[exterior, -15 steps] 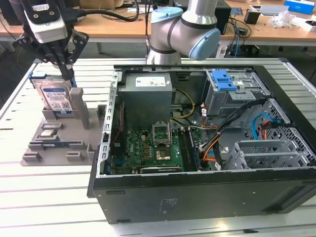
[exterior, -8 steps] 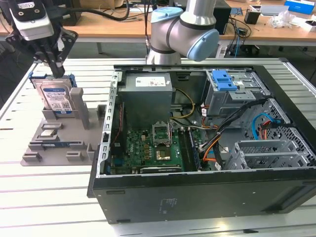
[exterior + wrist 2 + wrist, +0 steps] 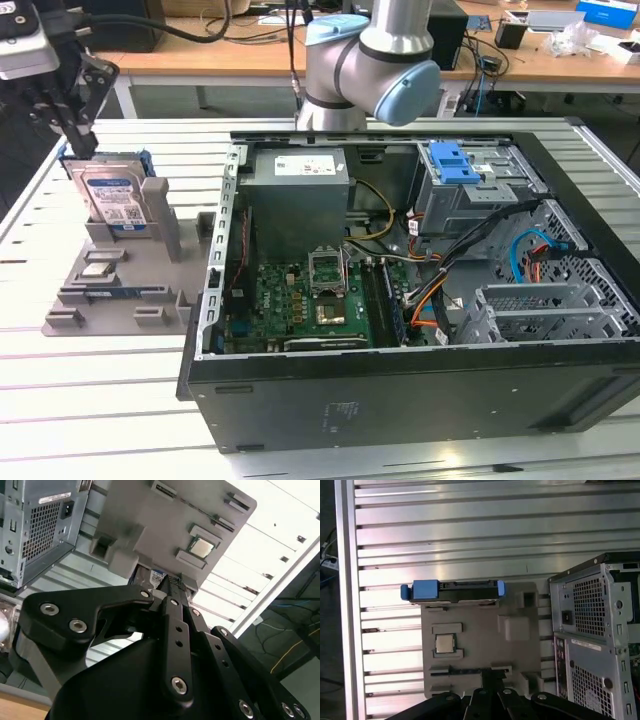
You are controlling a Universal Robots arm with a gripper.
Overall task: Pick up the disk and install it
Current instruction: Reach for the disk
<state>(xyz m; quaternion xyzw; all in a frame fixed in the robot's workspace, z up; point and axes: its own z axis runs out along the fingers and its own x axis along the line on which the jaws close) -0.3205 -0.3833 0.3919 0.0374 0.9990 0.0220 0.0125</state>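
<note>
In the exterior view, the flat silver hard disk (image 3: 115, 200) with a white-and-blue label and blue plastic side rails stands upright in a grey plastic holder (image 3: 120, 290) on the white slatted desk (image 3: 100, 400), near its far corner at the exterior view's left. The black pincer (image 3: 86, 150) hangs closed and empty just above the disk's top edge. In the second wrist view, the pincer's (image 3: 172, 584) closed tip overlaps the disk (image 3: 157, 574). In the first wrist view, the disk (image 3: 452, 592) is seen edge-on.

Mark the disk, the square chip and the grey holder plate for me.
the disk (image 3: 113, 198): exterior view, on its labelled face.
the square chip (image 3: 445, 643): first wrist view, centre of its silver top.
the grey holder plate (image 3: 482, 642): first wrist view, a bare flat part.
</note>
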